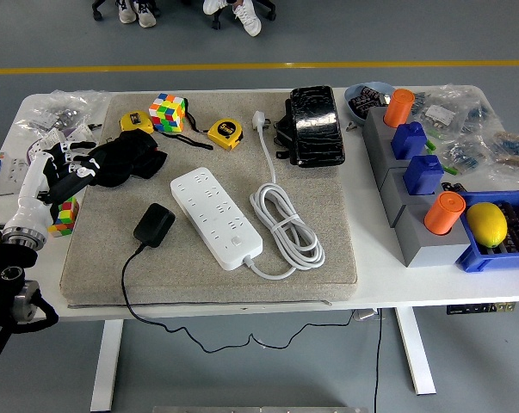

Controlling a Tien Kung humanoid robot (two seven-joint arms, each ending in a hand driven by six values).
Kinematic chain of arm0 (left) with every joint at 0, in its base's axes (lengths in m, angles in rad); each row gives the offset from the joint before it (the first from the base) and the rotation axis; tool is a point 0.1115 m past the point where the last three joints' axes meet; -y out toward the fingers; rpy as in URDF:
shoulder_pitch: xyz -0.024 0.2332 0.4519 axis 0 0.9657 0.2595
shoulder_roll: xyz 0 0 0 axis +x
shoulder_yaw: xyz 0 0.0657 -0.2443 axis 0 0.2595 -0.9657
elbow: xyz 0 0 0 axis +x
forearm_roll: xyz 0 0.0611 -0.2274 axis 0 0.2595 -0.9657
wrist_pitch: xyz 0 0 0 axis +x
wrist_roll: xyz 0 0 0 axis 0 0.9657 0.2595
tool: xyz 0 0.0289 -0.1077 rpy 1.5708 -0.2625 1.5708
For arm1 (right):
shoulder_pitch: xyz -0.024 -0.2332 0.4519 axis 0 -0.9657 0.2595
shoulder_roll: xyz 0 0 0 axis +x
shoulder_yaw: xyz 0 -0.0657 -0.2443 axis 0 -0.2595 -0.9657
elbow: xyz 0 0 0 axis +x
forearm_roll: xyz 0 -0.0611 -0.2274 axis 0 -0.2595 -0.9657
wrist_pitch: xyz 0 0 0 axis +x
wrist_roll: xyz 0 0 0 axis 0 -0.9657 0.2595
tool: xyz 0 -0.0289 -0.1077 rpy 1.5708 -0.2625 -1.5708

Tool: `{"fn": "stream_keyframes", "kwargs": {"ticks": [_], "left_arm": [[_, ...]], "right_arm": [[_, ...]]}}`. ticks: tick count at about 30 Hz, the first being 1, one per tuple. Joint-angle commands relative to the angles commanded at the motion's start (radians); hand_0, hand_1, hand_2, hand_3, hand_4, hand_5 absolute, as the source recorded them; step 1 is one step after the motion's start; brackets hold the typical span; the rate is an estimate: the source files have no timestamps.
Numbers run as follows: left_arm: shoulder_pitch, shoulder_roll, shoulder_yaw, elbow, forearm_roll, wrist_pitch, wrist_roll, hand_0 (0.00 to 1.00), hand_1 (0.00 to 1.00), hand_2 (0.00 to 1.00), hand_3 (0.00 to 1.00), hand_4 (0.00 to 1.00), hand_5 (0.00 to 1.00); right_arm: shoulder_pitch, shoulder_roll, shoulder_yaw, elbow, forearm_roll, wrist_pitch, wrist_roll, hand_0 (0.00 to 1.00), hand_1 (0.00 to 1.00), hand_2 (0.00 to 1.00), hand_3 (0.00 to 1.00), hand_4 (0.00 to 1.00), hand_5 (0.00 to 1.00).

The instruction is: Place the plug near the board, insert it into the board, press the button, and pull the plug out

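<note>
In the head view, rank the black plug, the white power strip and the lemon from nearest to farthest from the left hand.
Measured from the left hand:
1. Black plug, on the mat, just right of the hand.
2. White power strip, mid-mat, beyond the plug.
3. Lemon, in the blue bin at the far right.

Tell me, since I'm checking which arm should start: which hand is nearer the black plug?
Left. The left hand is at the table's left edge, left of the black plug; the right hand is out of view.
</note>
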Motion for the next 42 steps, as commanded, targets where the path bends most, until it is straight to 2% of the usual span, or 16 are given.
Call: {"fn": "stream_keyframes", "kwargs": {"ticks": [11, 42], "left_arm": [[-0.002, 0.002, -0.004, 0.000, 0.003, -0.002, 0.001, 0.290, 0.326, 0.462, 0.564, 0.790, 0.303], [0.010, -0.003, -0.022, -0.003, 0.003, -0.004, 0.001, 0.291, 0.327, 0.462, 0.561, 0.792, 0.306]], "right_arm": [[0.006, 0.000, 0.004, 0.001, -0.004, 0.001, 0.001, 0.480, 0.574, 0.571, 0.516, 0.882, 0.423], [-0.006, 0.009, 0.029, -0.001, -0.008, 0.002, 0.001, 0.481, 0.573, 0.574, 0.517, 0.886, 0.430]]}}
